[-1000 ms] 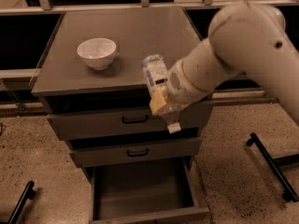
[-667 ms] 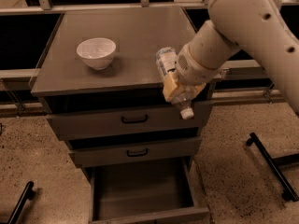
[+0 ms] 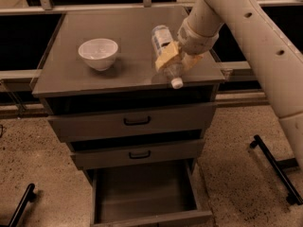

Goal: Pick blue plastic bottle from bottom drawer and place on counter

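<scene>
My gripper (image 3: pixel 174 60) is opening around the blue plastic bottle (image 3: pixel 165 51), a small clear bottle with a pale label and a white cap (image 3: pixel 176 83) pointing down toward the front. It hangs tilted over the right half of the counter (image 3: pixel 123 37), close above the surface; I cannot tell whether it touches. The yellowish fingers (image 3: pixel 167 59) are at its middle. The bottom drawer (image 3: pixel 142 193) stands pulled open below and shows nothing inside.
A white bowl (image 3: pixel 98 53) sits on the left of the counter. Two shallower drawers with black handles (image 3: pixel 137 121) are slightly open above the bottom one. Black base legs (image 3: pixel 274 167) lie on the speckled floor at right and at lower left (image 3: pixel 21 205).
The arm has carried the bottle back, from in front of the top drawer to over the right part of the counter. Bowl and drawers have not moved.
</scene>
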Tool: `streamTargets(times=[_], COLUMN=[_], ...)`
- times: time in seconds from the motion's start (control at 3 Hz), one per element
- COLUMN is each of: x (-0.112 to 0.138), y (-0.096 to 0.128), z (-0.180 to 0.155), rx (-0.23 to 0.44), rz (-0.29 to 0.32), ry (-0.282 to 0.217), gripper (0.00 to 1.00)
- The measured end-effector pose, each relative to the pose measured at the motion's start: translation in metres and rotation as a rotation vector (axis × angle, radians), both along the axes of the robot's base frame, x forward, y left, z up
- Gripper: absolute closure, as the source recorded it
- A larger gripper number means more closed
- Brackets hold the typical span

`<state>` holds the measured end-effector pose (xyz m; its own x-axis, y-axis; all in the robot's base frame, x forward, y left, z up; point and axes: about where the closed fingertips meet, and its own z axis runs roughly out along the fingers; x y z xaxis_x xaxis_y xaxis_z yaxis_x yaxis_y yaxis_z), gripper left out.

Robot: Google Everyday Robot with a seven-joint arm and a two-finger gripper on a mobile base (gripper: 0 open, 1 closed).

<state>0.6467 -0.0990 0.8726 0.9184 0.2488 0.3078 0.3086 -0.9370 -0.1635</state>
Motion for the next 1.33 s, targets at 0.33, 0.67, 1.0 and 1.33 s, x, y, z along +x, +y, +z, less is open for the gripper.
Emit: streamTargets(times=[0.33, 0.67, 1.0, 1.33], x=[0.06, 0.117, 0.142, 0.142], y=[0.002, 0.012, 0.038, 0.039], z=[0.017, 0.032, 0.058, 0.057], rx=[-0.048, -0.1, -0.069, -0.064], rz=[-0.027, -0.085, -0.093, -0.089], ry=[-0.074, -0.147, -0.228, -0.229], gripper=[0.61, 0.37, 0.15, 0.0])
